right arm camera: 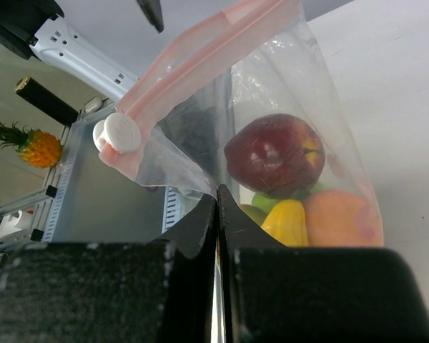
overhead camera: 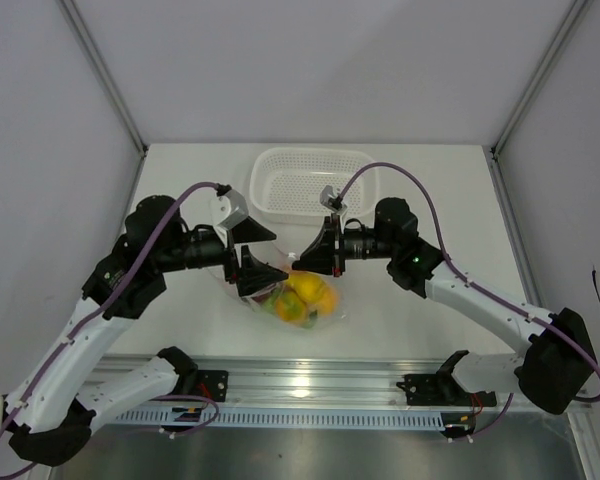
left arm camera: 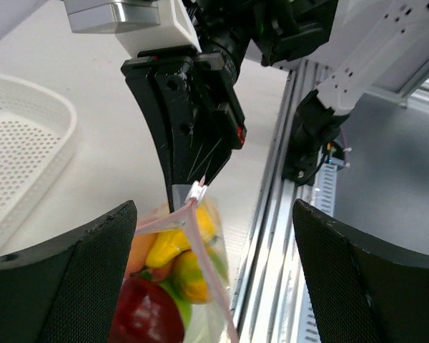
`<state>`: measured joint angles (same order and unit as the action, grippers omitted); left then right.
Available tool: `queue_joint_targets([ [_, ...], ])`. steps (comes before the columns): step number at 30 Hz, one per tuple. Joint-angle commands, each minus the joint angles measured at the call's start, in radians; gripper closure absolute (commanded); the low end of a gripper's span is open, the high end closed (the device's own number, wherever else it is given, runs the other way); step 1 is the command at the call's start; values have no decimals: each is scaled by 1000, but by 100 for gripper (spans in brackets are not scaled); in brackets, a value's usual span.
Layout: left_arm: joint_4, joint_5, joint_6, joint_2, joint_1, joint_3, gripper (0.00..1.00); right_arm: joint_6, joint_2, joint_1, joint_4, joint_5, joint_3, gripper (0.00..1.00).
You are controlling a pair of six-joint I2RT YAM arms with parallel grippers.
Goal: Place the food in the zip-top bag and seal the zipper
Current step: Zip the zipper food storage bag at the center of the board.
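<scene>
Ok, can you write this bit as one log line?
left claw: open | right claw: shut on zip-top bag | food: inside zip-top bag

Clear bag (right arm camera: 173,161), toy fruit (right arm camera: 275,153) inside, pink zipper (right arm camera: 200,61)

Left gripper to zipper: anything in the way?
Nothing visible. The left gripper stands open with the zipper outside its fingers; the right gripper pinches the zip-top bag at the zipper's far end, not between.

No lettering, number or brand mark can be read in any view. Nothing legible is seen on the zip-top bag (right arm camera: 272,64), the white perforated basket (overhead camera: 310,153) or the aluminium rail (overhead camera: 310,385).
</scene>
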<state>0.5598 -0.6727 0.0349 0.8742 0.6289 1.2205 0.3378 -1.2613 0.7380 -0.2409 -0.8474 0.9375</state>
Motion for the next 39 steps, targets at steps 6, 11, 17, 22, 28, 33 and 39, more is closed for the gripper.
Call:
queue_joint_targets([
  [6, 25, 18, -194, 42, 6, -2, 9, -19, 43, -12, -23, -50, 49, 100],
  [11, 12, -22, -202, 71, 12, -21, 8, -22, 43, -15, -24, -59, 47, 100],
  [17, 40, 39, -202, 95, 23, -35, 10, -20, 43, -22, -31, -65, 44, 100],
  [22, 63, 134, -124, 52, 23, -101, 25, -23, 51, -40, -23, -64, 40, 100],
  [28, 69, 125, -61, -6, 23, -174, 55, -31, 60, -46, -11, -82, 35, 100],
  [33, 87, 119, -58, 11, 23, -131, 99, -69, 48, -48, 46, -119, 66, 99],
  [39, 126, 122, -70, 39, 22, -35, 99, -146, 13, -49, 159, -238, 145, 47],
])
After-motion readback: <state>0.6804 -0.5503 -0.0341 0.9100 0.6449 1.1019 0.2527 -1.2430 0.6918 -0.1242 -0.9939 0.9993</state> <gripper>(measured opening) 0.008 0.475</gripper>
